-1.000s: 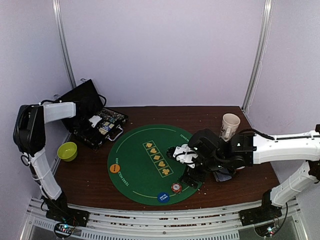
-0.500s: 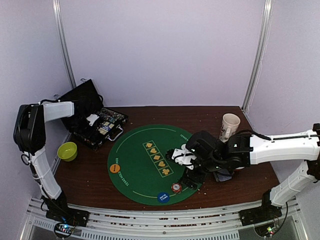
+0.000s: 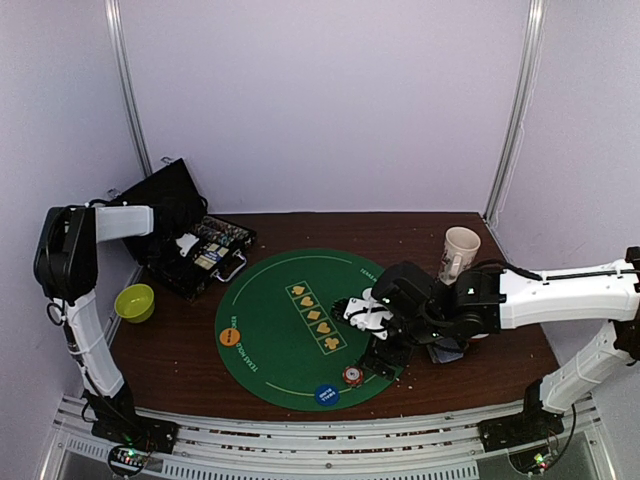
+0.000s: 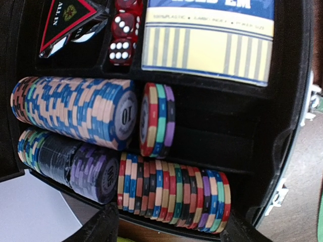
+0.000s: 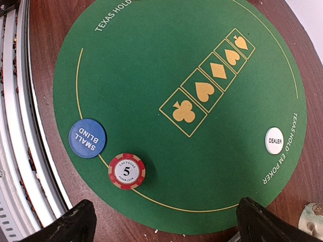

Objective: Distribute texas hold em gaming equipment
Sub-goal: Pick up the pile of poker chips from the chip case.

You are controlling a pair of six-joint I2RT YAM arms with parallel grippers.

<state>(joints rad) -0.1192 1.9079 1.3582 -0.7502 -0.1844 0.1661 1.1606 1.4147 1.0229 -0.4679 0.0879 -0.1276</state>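
A round green mat (image 3: 300, 325) carries a red 5 chip stack (image 3: 351, 375) (image 5: 126, 171), a blue small blind disc (image 3: 326, 394) (image 5: 87, 137), an orange disc (image 3: 229, 336) and a white dealer disc (image 5: 274, 140). My right gripper (image 3: 378, 345) (image 5: 164, 222) hovers open over the mat's near right rim. The stack lies ahead of its fingers, not between them. My left gripper (image 3: 185, 243) (image 4: 169, 229) reaches into the open black chip case (image 3: 205, 255). It is open, with a fingertip at each end of a row of mixed chips (image 4: 171, 189).
A beige mug (image 3: 460, 250) stands behind the right arm and a green bowl (image 3: 134, 302) sits at the left edge. The case also holds red dice (image 4: 123, 35), a card box (image 4: 207, 38) and more chip rows (image 4: 75, 108). Dark cards (image 3: 447, 353) lie under the right arm.
The right arm held almost still. The left arm stays in the case with hardly any movement.
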